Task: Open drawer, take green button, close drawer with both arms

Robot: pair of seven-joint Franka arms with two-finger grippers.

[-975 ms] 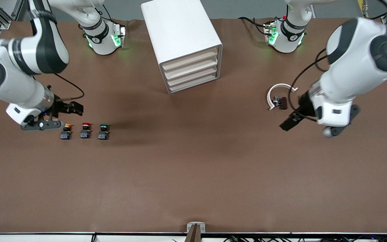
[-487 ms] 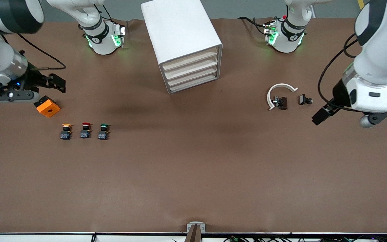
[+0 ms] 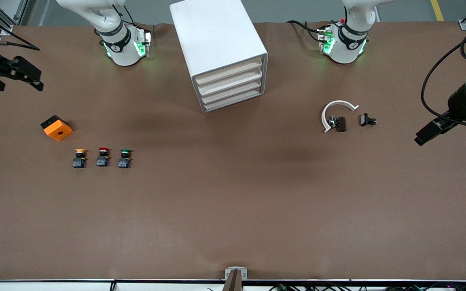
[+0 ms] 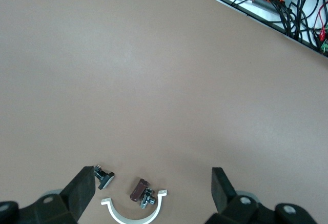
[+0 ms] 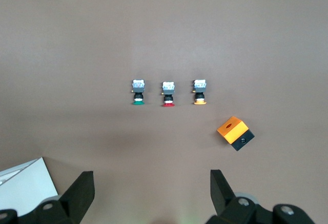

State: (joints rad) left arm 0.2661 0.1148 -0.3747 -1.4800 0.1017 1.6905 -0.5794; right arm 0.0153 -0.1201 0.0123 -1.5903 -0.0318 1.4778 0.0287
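Light fell evenly and bright from overhead, without glare. Soft shadows smudged the table [image 3: 233,210] in front of the cabinet [image 3: 221,52]. All views were sharp.

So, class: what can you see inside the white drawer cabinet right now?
Nothing of its contents. The drawer cabinet shows four drawer fronts, all pushed in, so whatever lies inside is covered. The green button stands out on the table.

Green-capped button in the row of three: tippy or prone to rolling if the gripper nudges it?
The green-capped button can't tip over: it already lies on its side. Once nudged, it would likely roll in an arc. It looks small and light, so a nudge may knock it into the red-capped button beside it.
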